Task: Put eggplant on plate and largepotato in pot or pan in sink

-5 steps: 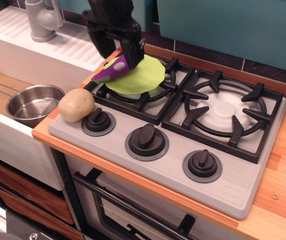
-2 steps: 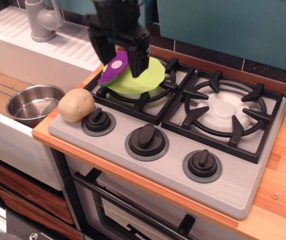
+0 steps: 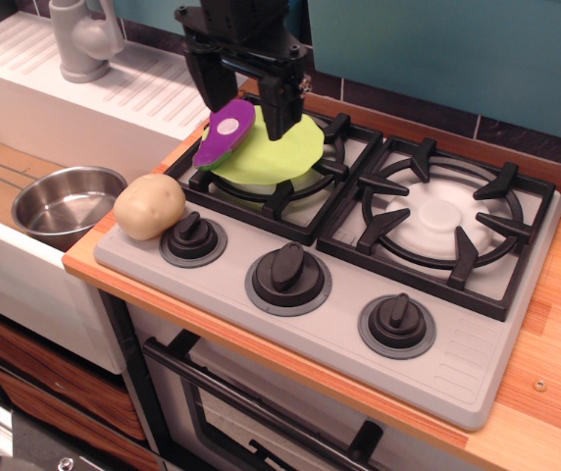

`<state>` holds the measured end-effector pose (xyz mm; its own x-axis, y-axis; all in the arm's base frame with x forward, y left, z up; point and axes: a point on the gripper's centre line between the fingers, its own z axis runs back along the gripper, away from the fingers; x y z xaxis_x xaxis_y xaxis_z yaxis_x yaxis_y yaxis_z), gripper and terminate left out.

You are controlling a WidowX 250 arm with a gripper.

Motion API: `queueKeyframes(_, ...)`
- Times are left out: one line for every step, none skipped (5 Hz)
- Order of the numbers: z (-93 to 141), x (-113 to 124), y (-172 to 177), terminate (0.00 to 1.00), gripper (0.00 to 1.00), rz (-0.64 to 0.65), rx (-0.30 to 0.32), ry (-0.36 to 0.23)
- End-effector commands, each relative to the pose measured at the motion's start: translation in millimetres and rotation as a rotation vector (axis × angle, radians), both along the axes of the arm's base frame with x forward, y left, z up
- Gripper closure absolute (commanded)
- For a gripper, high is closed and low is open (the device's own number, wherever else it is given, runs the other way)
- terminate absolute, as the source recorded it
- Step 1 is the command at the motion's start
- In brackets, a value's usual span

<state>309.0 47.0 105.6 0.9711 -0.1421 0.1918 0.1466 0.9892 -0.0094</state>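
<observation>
The purple eggplant (image 3: 224, 133) lies tilted on the left rim of the lime-green plate (image 3: 279, 155), with its flat cut face and pale spot facing up. The plate rests on the back-left burner grate. My gripper (image 3: 244, 118) hangs just above the eggplant, with its black fingers (image 3: 280, 110) spread apart on either side and nothing held. The tan largepotato (image 3: 149, 206) sits on the stove's front-left corner, beside a knob. The steel pot (image 3: 65, 203) with a wire handle stands in the sink (image 3: 11, 263) to the left.
A grey faucet (image 3: 79, 39) and ribbed white drainboard (image 3: 124, 88) stand behind the sink. Three black knobs (image 3: 288, 268) line the stove front. The right burner (image 3: 442, 216) is bare. A teal wall panel (image 3: 437, 49) runs behind the stove.
The eggplant turned and settled on the plate's left rim, and the gripper opened and rose. The eggplant now rests with its cut face up. Potato and pot have not moved.
</observation>
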Motion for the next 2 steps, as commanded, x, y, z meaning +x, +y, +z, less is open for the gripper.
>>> queueKeyframes(21, 7, 1, 0.00, 0.00, 0.003, 0.015, -0.073)
queueKeyframes(2, -10, 4, 0.00, 0.00, 0.035, 0.046, -0.110)
